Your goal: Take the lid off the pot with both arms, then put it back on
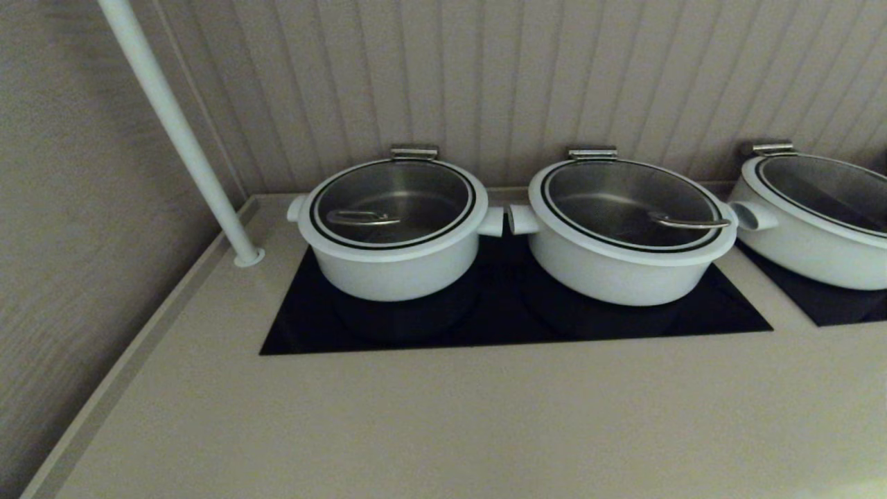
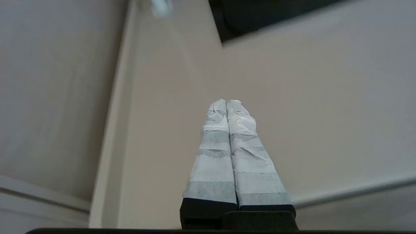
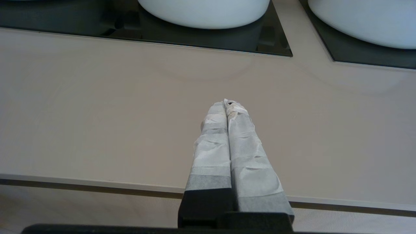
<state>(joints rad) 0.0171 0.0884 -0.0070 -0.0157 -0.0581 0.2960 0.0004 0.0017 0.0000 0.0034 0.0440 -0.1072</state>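
Note:
The pot is white, narrower and deeper than the others, and stands at the left of the black cooktop. Its glass lid, with a white rim and a steel loop handle, sits closed on it. Neither arm shows in the head view. In the left wrist view my left gripper is shut and empty over the beige counter near its left edge. In the right wrist view my right gripper is shut and empty over the counter near its front edge, well short of the pots.
Two wider lidded white pots stand to the right, one in the middle and one at the far right. A white pole rises from the counter's back left. A panelled wall stands behind. The beige counter lies in front.

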